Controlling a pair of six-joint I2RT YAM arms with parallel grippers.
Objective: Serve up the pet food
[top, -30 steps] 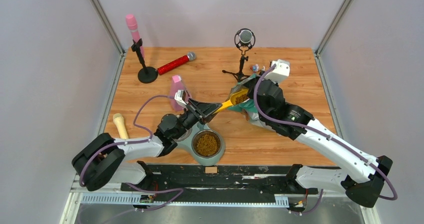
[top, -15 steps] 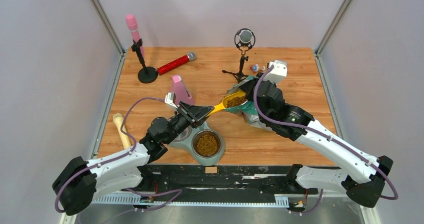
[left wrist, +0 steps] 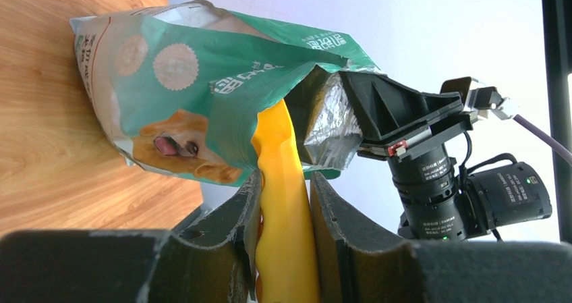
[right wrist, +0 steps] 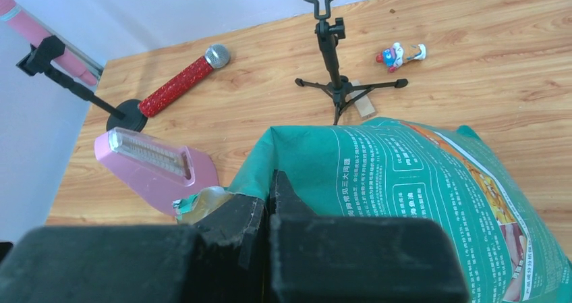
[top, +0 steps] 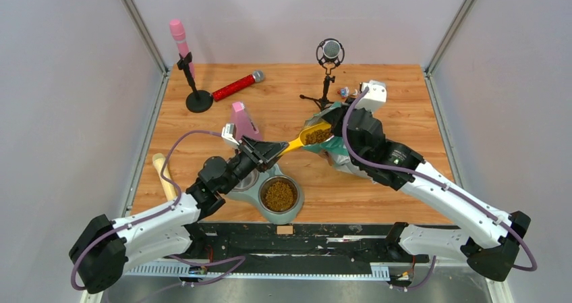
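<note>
Loaded scoop (top: pixel 295 144) at the bag (left wrist: pixel 195 94) mouth.
My left end effector (left wrist: pixel 283 181) clamps the yellow scoop, pet food (top: pixel 319 135) heaped in it at the bag's opening; my right end effector (right wrist: pixel 268 195) pinches the bag's rim.

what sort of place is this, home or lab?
Probably a lab robot cell, not a home: wooden table boxed in by plain grey panel walls, two arms bolted at its near edge, mismatched props like a red microphone and a pet feeder.

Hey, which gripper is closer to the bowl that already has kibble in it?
Left. The left gripper, clamped on the yellow scoop, sits just beyond the bowl; the right gripper is farther back, pinching the bag at its rim.
</note>
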